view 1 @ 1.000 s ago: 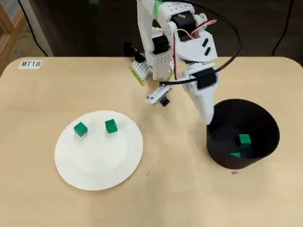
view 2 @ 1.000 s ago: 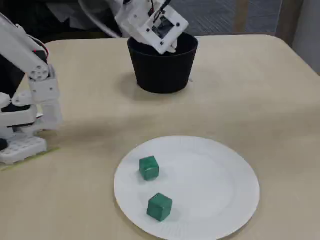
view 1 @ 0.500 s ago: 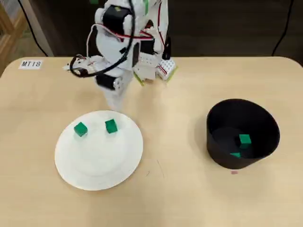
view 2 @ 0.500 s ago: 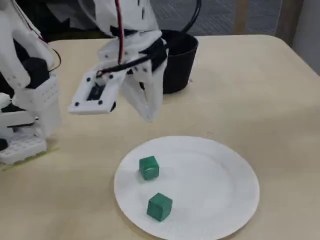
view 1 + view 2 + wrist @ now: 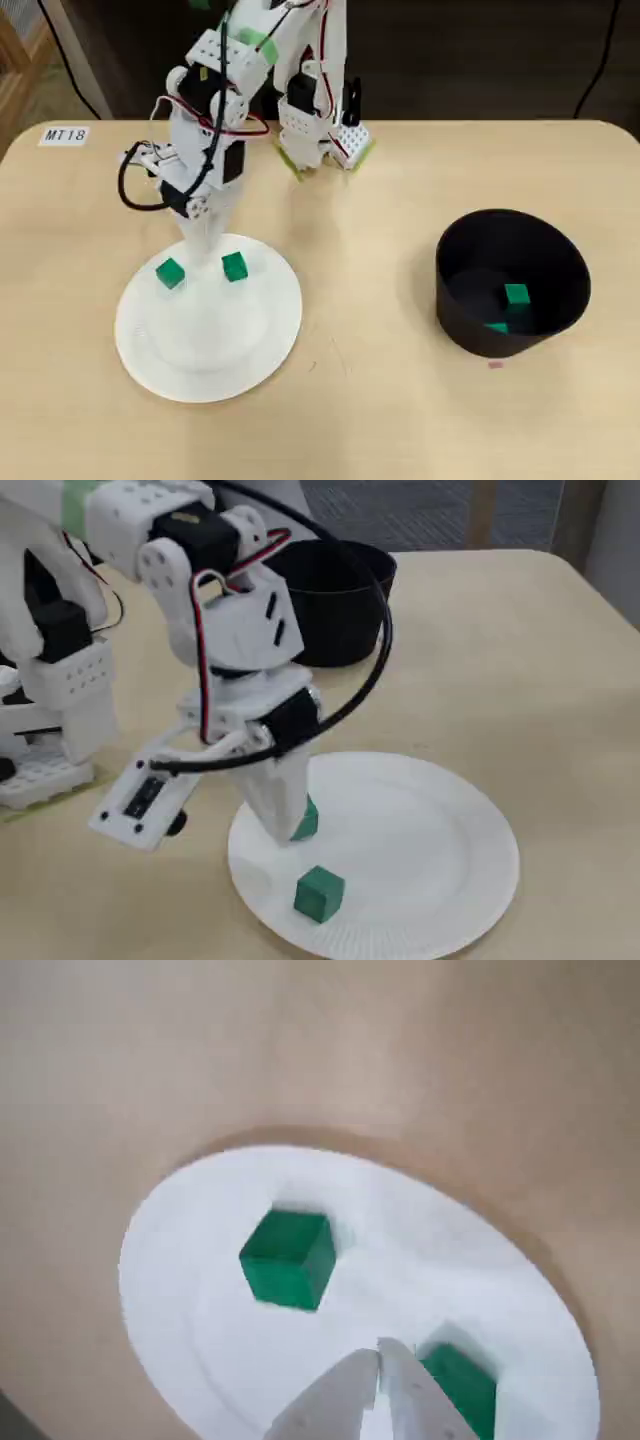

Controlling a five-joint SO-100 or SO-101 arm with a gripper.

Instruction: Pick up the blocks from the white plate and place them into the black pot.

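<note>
Since half a second ago the arm has swung down from above the table edge of the plate to the plate itself; one second ago it was over the pot. The blocks and the pot have not shifted.

Nearest in the fixed view, the white plate [image 5: 440, 870] lies flat on the tan table [image 5: 520, 660]. One green block [image 5: 319, 893] sits near the plate's front-left rim, clear of the arm. A second green block [image 5: 306, 820] sits just behind it, partly hidden by the gripper [image 5: 282, 830], whose white fingers point down at the plate's left edge, right beside that block.

In the wrist view the gripper [image 5: 381, 1360] has its two fingers drawn together, tips nearly meeting with only a thin slit between them and nothing held. One block [image 5: 288, 1258] lies ahead of the tips; the other [image 5: 462, 1385] lies just right of them, cut by the frame edge.

In the overhead view both blocks rest on the plate's upper part, one [image 5: 170, 272] to the left, one [image 5: 234, 266] to the right, with the gripper [image 5: 205, 235] at the rim between and above them.

Farther off, well apart from the plate, stands the black pot [image 5: 556, 262]. Inside it one green block [image 5: 516, 294] is plainly visible and a second [image 5: 497, 326] shows partly at the near wall.

At the far left table corner lies a small white label [image 5: 66, 135].
</note>
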